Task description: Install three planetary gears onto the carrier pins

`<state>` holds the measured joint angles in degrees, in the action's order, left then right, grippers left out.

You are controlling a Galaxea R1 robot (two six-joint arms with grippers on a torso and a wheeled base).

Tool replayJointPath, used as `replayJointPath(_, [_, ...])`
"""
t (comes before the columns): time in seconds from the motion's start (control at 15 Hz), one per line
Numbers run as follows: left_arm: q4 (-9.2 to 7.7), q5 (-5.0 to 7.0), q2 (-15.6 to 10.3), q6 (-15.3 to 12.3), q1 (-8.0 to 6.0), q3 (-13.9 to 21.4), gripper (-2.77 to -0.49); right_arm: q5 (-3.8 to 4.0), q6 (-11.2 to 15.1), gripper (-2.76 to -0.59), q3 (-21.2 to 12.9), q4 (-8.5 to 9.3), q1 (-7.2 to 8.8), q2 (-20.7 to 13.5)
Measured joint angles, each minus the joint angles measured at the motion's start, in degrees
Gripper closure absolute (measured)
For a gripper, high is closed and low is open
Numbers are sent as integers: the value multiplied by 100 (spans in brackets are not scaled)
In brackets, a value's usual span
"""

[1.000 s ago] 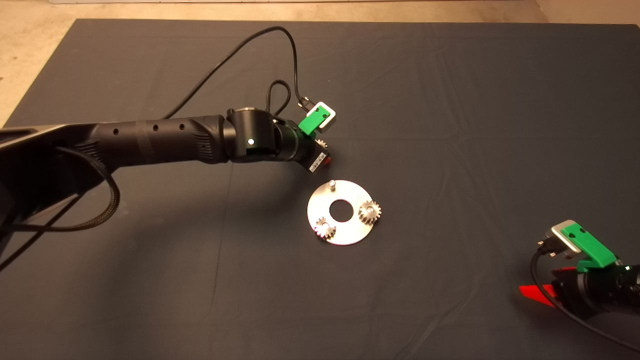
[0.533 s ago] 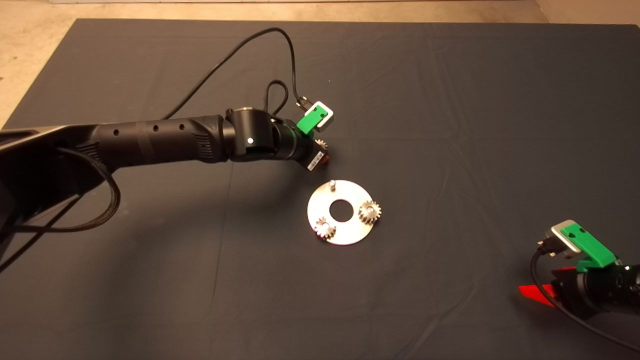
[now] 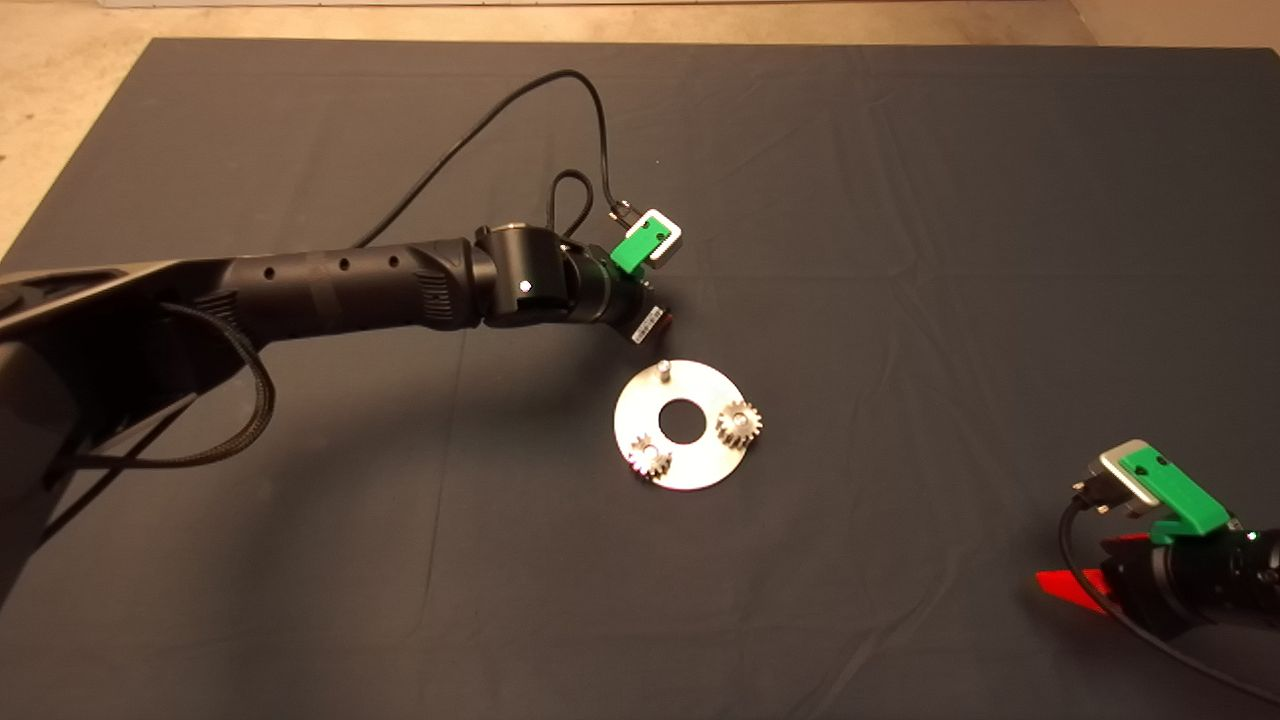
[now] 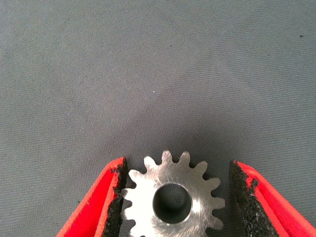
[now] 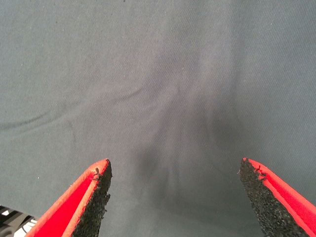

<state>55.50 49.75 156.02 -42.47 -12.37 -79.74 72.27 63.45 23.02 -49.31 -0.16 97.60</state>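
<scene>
A shiny silver disc (image 3: pixel 700 385) with a round central hole lies mid-mat. Two planetary gears sit on its carrier pins, one on the right (image 3: pixel 740 424) and one at the near left (image 3: pixel 650 458). The far pin (image 3: pixel 662 368) stands bare. My left gripper (image 3: pixel 658 322) hovers just beyond that bare pin, closing on the third planetary gear (image 4: pixel 173 200), which lies flat between the pads (image 4: pixel 116 197) in the left wrist view. In the head view this gear is hidden under the wrist. My right gripper (image 3: pixel 1068 583) is parked at the mat's near right, open and empty (image 5: pixel 175 165).
The left arm's black cable (image 3: pixel 590 130) loops over the mat behind the wrist. Bare floor (image 3: pixel 60 90) shows past the mat's far left corner. Only wrinkled dark mat (image 5: pixel 163 89) lies under the right gripper.
The left arm has moved a little to the right, closer to the bare pin. The gear that showed beside its wrist is now hidden under it. The right arm has not moved.
</scene>
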Motion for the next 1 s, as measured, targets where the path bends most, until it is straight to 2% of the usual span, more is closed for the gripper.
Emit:
replayJointPath(0.13, [1,0,-4,15,-1,-2,-124,-5,0,-192,0,0,1,0])
replayJointPath(0.4, [0,-9,-11,122,-2,-2,-124,-2,0,-192,0,0,-2,0])
replayJointPath(0.6, [0,-20,-20,124,-2,-2,-108,-2,0,-192,0,0,-2,0])
replayJointPath(1.0, [0,-30,-50,122,-2,-2,-102,-2,0,-192,0,0,-2,0])
